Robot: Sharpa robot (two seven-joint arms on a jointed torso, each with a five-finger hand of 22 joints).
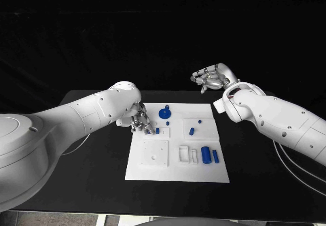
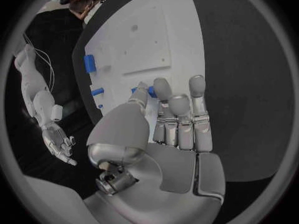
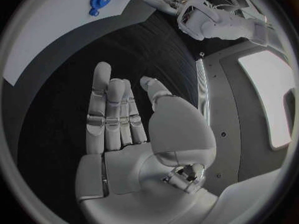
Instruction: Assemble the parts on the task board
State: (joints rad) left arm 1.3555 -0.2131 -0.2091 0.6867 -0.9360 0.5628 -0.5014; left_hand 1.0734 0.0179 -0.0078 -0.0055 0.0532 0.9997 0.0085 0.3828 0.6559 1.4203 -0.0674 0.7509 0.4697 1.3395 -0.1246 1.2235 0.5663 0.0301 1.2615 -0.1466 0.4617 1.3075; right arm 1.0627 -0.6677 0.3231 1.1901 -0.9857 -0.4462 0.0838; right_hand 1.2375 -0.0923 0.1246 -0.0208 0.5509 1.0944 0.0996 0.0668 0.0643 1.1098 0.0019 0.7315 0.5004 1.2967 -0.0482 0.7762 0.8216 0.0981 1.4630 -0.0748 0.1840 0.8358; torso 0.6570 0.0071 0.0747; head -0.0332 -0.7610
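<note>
The left hand [image 1: 138, 120] covers part of the white board's [image 1: 204, 172] left edge. A small blue part [image 2: 149, 90] behind its fingertips [image 2: 163, 88] is mostly hidden, possibly touched. The board's far end is cut off in the right wrist view.

The task board [image 1: 178, 162] is plain white with no pattern, and it lies on a black table [image 1: 88, 155]. Against the board's white, the parts are a saturated blue: a round blue part [image 1: 165, 113] near the board's far edge, a small blue peg [image 1: 192, 131] toward the board's middle, and a blue cylinder [image 1: 206, 152] with a slimmer blue bar [image 1: 215, 157] just beside it near the board's near right corner. A raised square block [image 1: 155, 153] on the board's near left part is white like the board. The left hand [image 1: 139, 121] at the board's far left edge is silver grey on a white arm; the right hand [image 1: 212, 78], beyond the board's far edge, is the same silver on white.
</note>
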